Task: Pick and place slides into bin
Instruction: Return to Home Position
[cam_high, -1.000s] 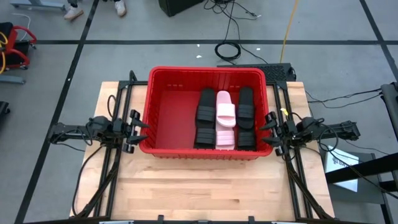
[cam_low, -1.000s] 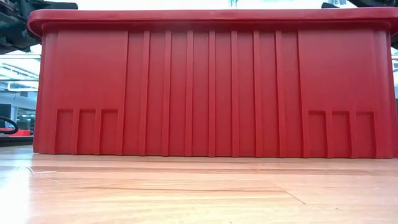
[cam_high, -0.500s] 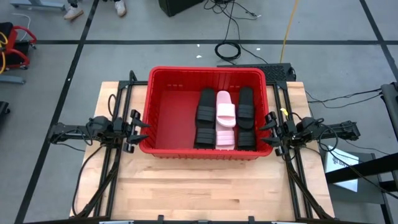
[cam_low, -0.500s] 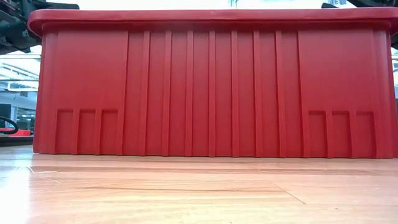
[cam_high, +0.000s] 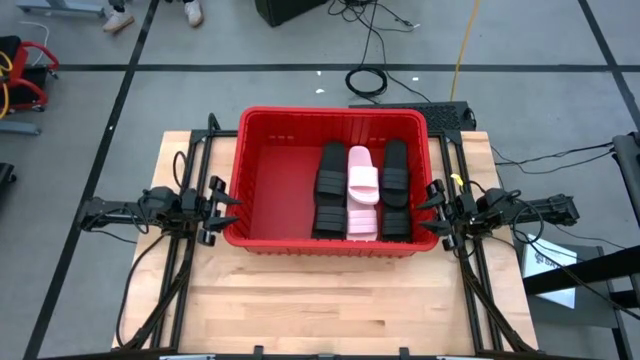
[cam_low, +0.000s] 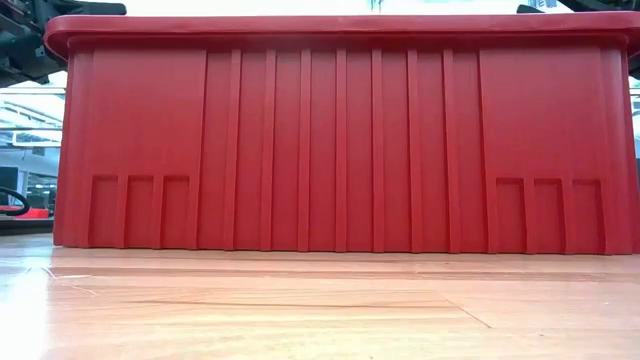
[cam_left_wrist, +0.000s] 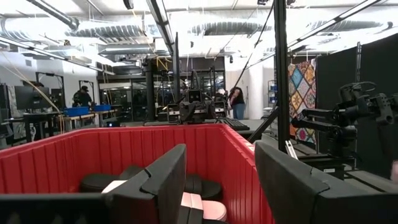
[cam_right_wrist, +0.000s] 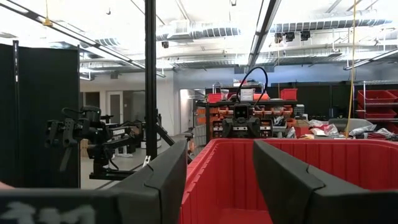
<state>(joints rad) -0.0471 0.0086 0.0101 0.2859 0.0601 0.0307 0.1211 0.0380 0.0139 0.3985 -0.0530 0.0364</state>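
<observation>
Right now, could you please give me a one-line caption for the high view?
Slides lie in the red bin; open left gripper and right gripper flank it, empty.

readable text: none I can make out, sorry | white paper sheet (cam_high: 547, 262) just off the right edge of the light wooden table (cam_high: 330, 310): there's some dark print on it, but it's way too small to read

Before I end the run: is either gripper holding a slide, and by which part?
Nothing is held: the left gripper and right gripper are both open and empty, flanking the bin.
</observation>
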